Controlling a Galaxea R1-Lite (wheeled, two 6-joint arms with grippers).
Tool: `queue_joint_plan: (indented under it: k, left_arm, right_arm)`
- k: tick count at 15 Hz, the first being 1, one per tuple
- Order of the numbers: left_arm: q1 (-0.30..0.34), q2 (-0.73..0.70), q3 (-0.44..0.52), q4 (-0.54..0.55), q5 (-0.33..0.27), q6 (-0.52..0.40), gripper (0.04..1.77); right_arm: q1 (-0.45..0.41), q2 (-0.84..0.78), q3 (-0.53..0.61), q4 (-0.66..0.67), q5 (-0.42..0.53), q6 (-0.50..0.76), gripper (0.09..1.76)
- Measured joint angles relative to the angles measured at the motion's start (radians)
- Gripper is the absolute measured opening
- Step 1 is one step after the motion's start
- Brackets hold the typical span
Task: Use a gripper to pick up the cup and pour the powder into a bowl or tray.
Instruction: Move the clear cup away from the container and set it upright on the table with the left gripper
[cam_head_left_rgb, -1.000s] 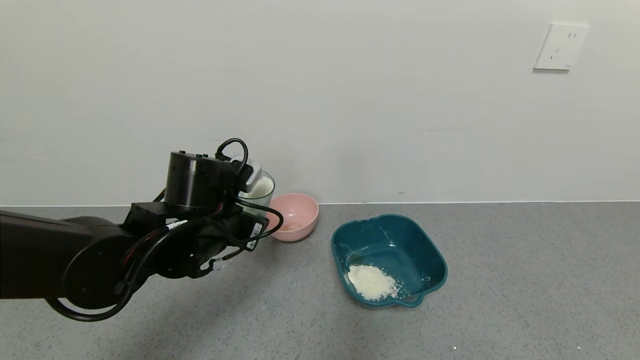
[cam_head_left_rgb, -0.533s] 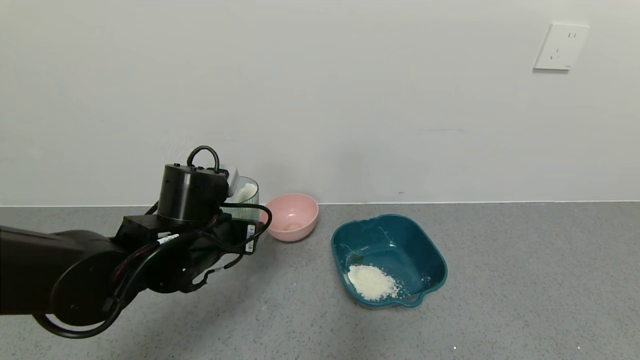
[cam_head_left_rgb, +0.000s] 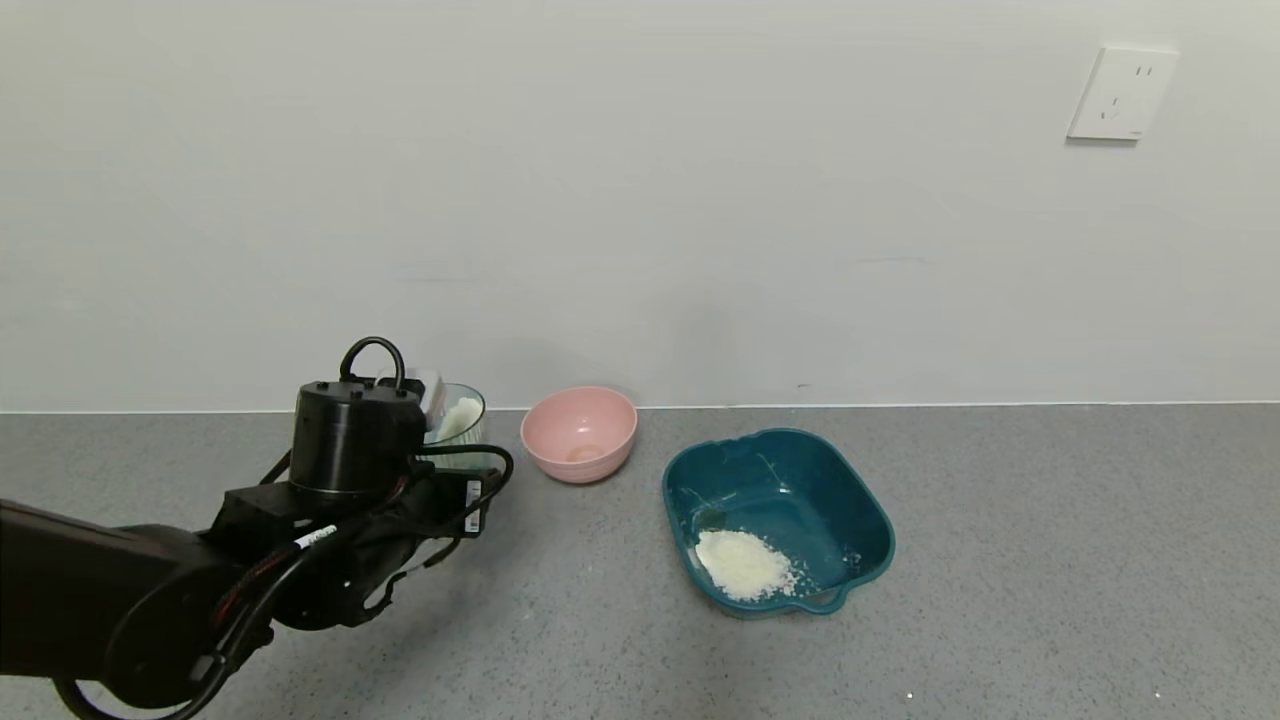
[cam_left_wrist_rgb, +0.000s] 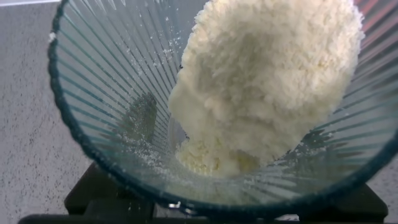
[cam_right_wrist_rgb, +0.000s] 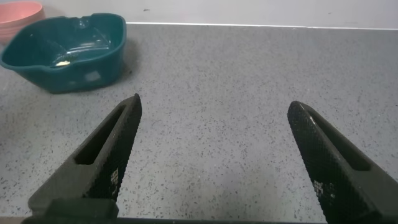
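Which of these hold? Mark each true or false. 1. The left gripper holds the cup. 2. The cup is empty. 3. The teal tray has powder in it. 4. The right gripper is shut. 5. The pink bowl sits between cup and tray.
1. True: the left gripper grips the cup.
2. False: white powder clings inside the cup.
3. True: the teal tray holds a powder pile.
4. False: the right gripper is open over bare counter.
5. True: the pink bowl sits between them.

A plain off-white wall (cam_head_left_rgb: 640, 200) rises behind a speckled grey countertop (cam_head_left_rgb: 1050, 560). A white power outlet (cam_head_left_rgb: 1122, 93) sits high on the wall.
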Motion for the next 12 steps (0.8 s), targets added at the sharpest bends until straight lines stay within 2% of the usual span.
queue_joint_plan:
  k: [6, 12]
  left_arm:
    - [0.026, 0.097, 0.105, -0.187, -0.001, 0.0, 1.25]
    - [0.04, 0.219, 0.157, -0.33, -0.005, 0.001, 1.25]
  right_arm:
    - [0.0, 0.0, 0.0, 0.0, 0.0, 0.0, 1.71]
    - [0.0, 0.0, 0.0, 0.0, 0.0, 0.0, 1.71]
